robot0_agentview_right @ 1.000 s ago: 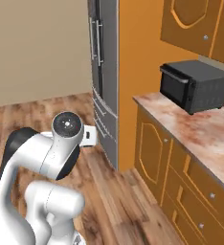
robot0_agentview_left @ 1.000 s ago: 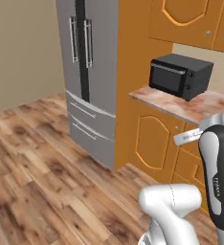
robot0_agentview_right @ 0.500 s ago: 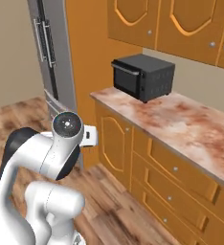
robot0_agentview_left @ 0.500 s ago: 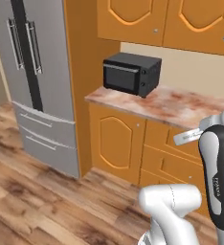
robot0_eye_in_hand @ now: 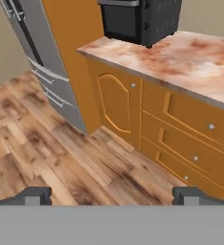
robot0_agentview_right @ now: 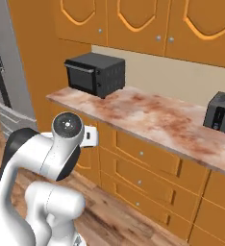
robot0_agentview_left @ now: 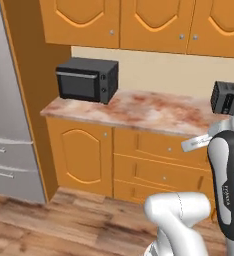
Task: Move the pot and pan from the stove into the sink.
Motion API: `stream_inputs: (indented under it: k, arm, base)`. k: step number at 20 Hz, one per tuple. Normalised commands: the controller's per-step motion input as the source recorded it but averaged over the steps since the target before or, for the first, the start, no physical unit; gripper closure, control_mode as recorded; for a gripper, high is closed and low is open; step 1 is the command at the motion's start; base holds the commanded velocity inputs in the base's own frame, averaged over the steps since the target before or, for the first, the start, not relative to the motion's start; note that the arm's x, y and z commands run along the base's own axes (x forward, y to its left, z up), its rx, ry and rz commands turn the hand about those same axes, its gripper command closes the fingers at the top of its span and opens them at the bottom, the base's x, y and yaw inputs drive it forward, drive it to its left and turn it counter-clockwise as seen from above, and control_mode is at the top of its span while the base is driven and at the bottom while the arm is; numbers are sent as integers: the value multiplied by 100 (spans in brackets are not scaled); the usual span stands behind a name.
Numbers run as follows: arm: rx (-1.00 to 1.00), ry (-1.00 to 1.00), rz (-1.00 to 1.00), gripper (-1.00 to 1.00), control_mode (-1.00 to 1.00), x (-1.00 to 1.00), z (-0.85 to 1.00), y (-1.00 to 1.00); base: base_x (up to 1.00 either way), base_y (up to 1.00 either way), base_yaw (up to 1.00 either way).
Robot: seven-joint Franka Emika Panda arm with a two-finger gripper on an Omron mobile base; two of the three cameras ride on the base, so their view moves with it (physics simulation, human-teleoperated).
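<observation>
Gripper (robot0_eye_in_hand: 111, 195) spread wide — microwave (robot0_agentview_left: 86, 80), toaster (robot0_agentview_left: 229, 97) on counter (robot0_agentview_left: 154, 112).

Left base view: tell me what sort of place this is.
A home kitchen, rendered: a black microwave on a marbled counter, orange cabinets above, and a steel fridge at the left.

A glossy white robot arm (robot0_agentview_right: 47, 158) of rounded tubular segments, with dark grey to black joint sections; a round grey end cap with a small centre dot tops one joint, and faint grey lettering runs down a dark link
</observation>
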Motion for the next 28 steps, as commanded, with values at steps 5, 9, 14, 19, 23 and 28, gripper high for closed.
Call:
stream_inputs:
  k: [5, 9, 14, 19, 23, 28]
  arm:
    - [0, 0, 0, -100, 100, 0, 0, 0]
    - [0, 0, 0, -100, 100, 0, 0, 0]
    - [0, 0, 0, -100, 100, 0, 0, 0]
    - [0, 0, 0, -100, 100, 0, 0, 0]
    - [0, 0, 0, -100, 100, 0, 0, 0]
    - [0, 0, 0, -100, 100, 0, 0, 0]
  base:
    - [6, -24, -47]
    - [6, -27, -47]
    - [7, -31, -46]
    - [4, -43, -40]
    - [0, -8, -5]
    - [6, -6, 0]
